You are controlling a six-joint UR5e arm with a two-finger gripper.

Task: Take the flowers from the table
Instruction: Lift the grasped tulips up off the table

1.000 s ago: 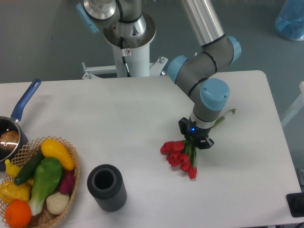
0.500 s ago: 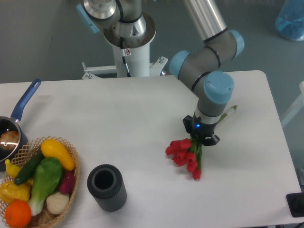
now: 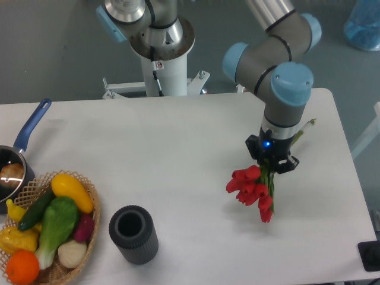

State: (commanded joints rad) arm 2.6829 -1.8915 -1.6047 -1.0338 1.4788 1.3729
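A smooth matt white table (image 3: 178,148), a woven wicker basket (image 3: 89,237), and a ribbed, seemingly rubbery dark cup (image 3: 133,234).

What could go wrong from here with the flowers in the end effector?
1. The end effector grips the flowers by the thin stems, with the red buds hanging below; they could slip out or swing.
2. The stem tips stick out behind the wrist and might snag or bend when it turns.
3. How far the buds are above the table cannot be told from this one view, so a low sideways move may drag them.
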